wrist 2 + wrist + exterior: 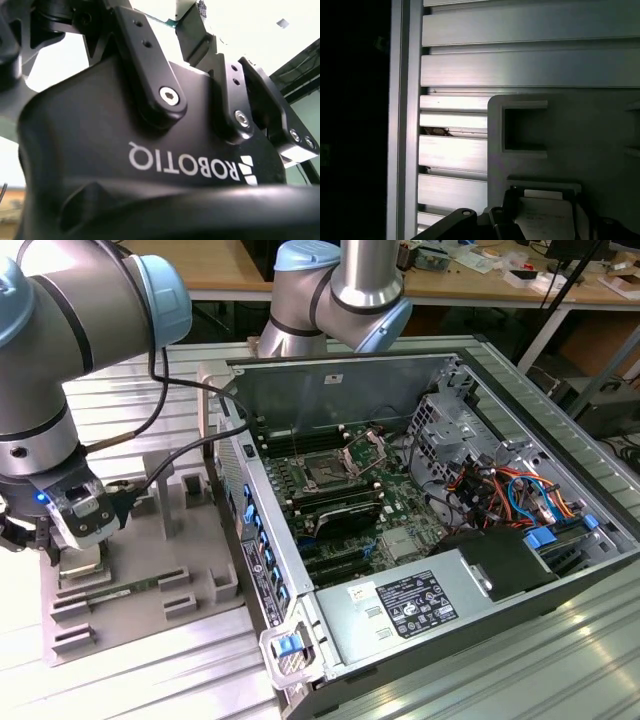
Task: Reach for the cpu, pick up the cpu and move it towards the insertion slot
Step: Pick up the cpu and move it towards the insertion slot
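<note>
Gripper (170, 25) body w/ its black linkages sits closest to the lens in the second wrist view. It's part open, w/ the fingers some way apart. Directly under the tool, in the first wrist view, the cpu (540, 219) lies flat, pale silver top up, in a shallow pocket of the grey fixture (600, 140). It's prob. seated there so it can't slide & so the tool meets it square from above. Dark gripper parts sit just beside it, but contact vs. small gap isn't clear. Past the cpu, further from the tool, there's a square recess (525, 127) in the same fixture, then the slatted aluminium table (520, 65). In the exterior view the arm (60, 330) bends low w/ the gripper down close over the fixture, wrist approx. vertical. I judge that as the reach/grasp stage, cpu not lifted off as far as shows. The green memory stick (125, 590) lies on the fixture near the tool, off to one side, not under it. The insertion slot (325, 472) is well apart from the gripper, inside the open pc case (350, 362), which lies on its side so the board faces up. Its silver bracket (365, 450) stands tilted open, prob. so the chip can drop straight in. No carry toward it shows yet.
</note>
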{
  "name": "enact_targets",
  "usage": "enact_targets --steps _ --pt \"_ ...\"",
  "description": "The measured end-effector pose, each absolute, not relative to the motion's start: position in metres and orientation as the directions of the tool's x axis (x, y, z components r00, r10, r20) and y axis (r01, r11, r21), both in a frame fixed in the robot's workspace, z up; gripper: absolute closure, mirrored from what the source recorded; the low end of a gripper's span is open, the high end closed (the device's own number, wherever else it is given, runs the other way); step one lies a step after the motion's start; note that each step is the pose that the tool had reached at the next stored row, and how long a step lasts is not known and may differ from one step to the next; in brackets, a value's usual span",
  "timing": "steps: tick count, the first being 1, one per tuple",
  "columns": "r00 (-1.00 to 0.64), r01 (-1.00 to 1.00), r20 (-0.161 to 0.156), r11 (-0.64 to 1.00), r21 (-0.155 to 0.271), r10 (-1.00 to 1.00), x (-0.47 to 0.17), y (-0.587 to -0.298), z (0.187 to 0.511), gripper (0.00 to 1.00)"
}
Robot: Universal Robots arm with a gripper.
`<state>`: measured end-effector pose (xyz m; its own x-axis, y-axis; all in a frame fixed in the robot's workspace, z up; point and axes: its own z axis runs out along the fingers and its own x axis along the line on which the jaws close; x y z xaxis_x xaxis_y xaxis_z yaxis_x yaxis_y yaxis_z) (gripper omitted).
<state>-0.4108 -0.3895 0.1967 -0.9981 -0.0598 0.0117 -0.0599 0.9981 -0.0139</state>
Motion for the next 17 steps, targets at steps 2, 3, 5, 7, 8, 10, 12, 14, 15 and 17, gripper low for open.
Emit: enact_targets --steps 2,3,5,7,8,10,12,14,15,17 --pt "-0.998 -0.060 0.011 0.998 -0.004 -0.060 -0.4109 -0.3918 0.1966 0.46" --pt "-0.998 -0.060 0.011 0.998 -0.003 -0.060 -0.4109 -0.3924 0.1967 0.46" --pt "-0.998 -0.060 0.011 0.998 -0.003 -0.060 -0.4109 -0.3924 0.1966 0.46" --pt "-0.998 -0.060 0.011 0.998 -0.003 -0.060 -0.4109 -0.3925 0.1965 0.46" --pt "-0.998 -0.060 0.011 0.998 -0.003 -0.060 -0.4109 -0.3925 0.1965 0.46" --pt "-0.998 -0.060 0.011 0.998 -0.003 -0.060 -0.4109 -0.3925 0.1965 0.46" --pt "-0.998 -0.060 0.011 0.998 -0.003 -0.060 -0.4109 -0.3925 0.1964 0.46" --pt "-0.998 -0.060 0.011 0.998 -0.003 -0.060 -0.4109 -0.3925 0.1964 0.45" --pt "-0.998 -0.060 0.011 0.998 -0.003 -0.060 -0.4109 -0.3925 0.1964 0.38" --pt "-0.998 -0.060 0.011 0.998 -0.003 -0.060 -0.4109 -0.3925 0.1963 0.38"
